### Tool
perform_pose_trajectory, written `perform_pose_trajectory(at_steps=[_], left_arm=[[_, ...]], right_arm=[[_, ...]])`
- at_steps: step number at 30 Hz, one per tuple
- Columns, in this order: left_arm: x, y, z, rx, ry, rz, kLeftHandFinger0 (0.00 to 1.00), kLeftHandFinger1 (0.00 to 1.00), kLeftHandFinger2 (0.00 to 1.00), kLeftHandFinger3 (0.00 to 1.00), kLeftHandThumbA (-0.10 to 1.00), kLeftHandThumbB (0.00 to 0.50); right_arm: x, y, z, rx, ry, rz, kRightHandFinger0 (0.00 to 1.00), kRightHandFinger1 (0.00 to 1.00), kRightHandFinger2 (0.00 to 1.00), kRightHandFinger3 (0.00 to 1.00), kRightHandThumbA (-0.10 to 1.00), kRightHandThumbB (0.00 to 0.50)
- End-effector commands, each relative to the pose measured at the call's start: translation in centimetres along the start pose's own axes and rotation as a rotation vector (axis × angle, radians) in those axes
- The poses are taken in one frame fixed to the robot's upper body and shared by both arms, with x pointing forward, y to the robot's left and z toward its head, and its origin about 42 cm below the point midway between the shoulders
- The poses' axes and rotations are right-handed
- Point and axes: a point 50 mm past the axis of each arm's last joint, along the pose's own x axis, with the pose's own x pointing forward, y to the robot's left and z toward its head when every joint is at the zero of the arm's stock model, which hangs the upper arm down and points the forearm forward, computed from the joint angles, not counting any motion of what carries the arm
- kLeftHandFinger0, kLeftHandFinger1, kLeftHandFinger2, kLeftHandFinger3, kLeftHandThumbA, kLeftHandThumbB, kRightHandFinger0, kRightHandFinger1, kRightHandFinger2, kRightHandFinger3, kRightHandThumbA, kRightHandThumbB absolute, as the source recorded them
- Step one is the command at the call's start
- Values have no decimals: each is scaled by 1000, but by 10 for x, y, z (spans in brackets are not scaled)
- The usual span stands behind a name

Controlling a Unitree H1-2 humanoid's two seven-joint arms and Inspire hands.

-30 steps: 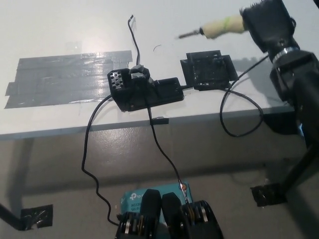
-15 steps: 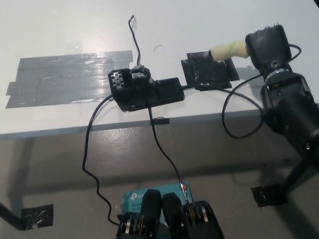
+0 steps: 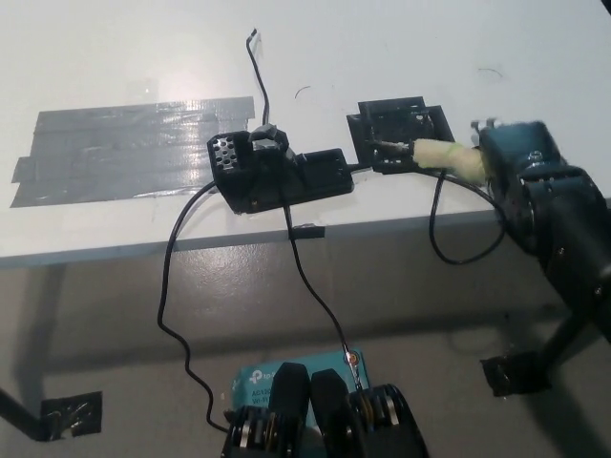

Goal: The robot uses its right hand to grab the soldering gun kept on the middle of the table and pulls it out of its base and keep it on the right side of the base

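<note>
One white table point(image 3: 115, 57); grey tape strips point(image 3: 134, 148); grey floor point(image 3: 95, 315).

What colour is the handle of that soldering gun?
Pale yellow-cream, on the soldering gun; head view.

Soldering gun point(image 3: 441, 154) being released beside its base point(image 3: 279, 172) on my white worktop point(image 3: 401, 48).

From my feed, the pale, tape-wrapped handle lies near horizontal, its thin metal tip pointing left over a small black square holder point(image 3: 399, 134). My black right hand point(image 3: 520, 167) is opening at its rear end. The black base sits mid-worktop, left of the gun, clear of it, near the front edge.
</note>
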Motion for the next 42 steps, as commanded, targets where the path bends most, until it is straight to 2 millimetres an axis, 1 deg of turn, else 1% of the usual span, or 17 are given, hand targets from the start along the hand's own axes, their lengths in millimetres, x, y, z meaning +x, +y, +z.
perform_pose_trajectory(at_steps=[1, 2, 3, 6, 13, 18, 20, 23, 27, 31, 33, 35, 36, 37, 38, 40, 42], left_arm=[[-5, 1, 1, 25, 7, -24, 323, 407, 580, 850, 773, 283], [-5, 1, 1, 27, 6, -24, 324, 408, 578, 843, 774, 284], [-5, 2, 1, 22, 8, -27, 329, 411, 592, 848, 774, 291], [-6, 4, 1, 38, 10, -25, 381, 447, 612, 889, 803, 305], [-5, 3, 1, 21, 9, -24, 419, 482, 627, 858, 780, 302], [-7, 5, 0, 18, 11, -19, 332, 416, 570, 787, 753, 288], [-6, 6, -1, 22, 15, -16, 400, 464, 598, 791, 761, 293], [-7, 5, -1, 16, 12, -9, 383, 452, 585, 805, 761, 292], [-5, 5, 1, 10, 5, -9, 319, 413, 557, 786, 755, 305], [-7, 2, 0, 13, 11, -14, 417, 493, 632, 876, 735, 296], [-8, 1, -1, -2, 11, -12, 464, 544, 673, 913, 719, 303], [-9, 0, -1, -8, 8, -12, 486, 554, 687, 913, 722, 284], [-11, 2, -2, -8, 10, -10, 490, 551, 685, 910, 720, 283], [-12, 3, -3, -7, 12, -9, 492, 551, 684, 909, 719, 284], [-10, 4, -1, -9, 7, -7, 484, 533, 668, 875, 724, 290], [-9, 5, -1, -8, 8, -1, 448, 508, 652, 840, 726, 289], [-8, 7, -3, -14, 11, 5, 450, 526, 663, 852, 733, 298]], right_arm=[[-9, -44, -17, 95, -74, 108, 1000, 1000, 1000, 1000, 711, 29], [-10, -45, -18, 94, -79, 99, 1000, 1000, 1000, 1000, 725, 30], [-12, -48, -20, 91, -71, 95, 1000, 1000, 1000, 1000, 795, 85], [-10, -62, -21, 56, -76, 129, 1000, 1000, 1000, 1000, 952, 488], [-15, -81, -22, 62, -79, 178, 1000, 1000, 1000, 1000, 1000, 500], [-20, -101, -22, -6, -91, 120, 1000, 1000, 1000, 1000, 1000, 500], [-23, -108, -24, -14, -100, 102, 1000, 1000, 1000, 1000, 1000, 500], [-38, -129, -30, 65, -167, 46, 1000, 1000, 1000, 1000, 944, 500], [-58, -129, -47, 177, -257, -60, 1000, 1000, 1000, 1000, 904, 500], [-123, -94, -78, 444, -386, -257, 1000, 1000, 1000, 1000, 822, 482], [-148, -76, -87, 493, -398, -311, 1000, 1000, 1000, 1000, 902, 486], [-176, -49, -94, 591, -414, -344, 1000, 1000, 1000, 1000, 912, 413], [-192, -27, -97, 626, -407, -371, 1000, 1000, 1000, 1000, 934, 399], [-192, -27, -96, 629, -408, -371, 1000, 1000, 1000, 1000, 937, 398], [-203, -7, -97, 681, -392, -378, 1000, 1000, 1000, 1000, 997, 402], [-226, 70, -92, 771, -385, -306, 1000, 1000, 1000, 1000, 965, 343], [-237, 101, -85, 805, -374, -260, 1000, 1000, 1000, 1000, 879, 308]])
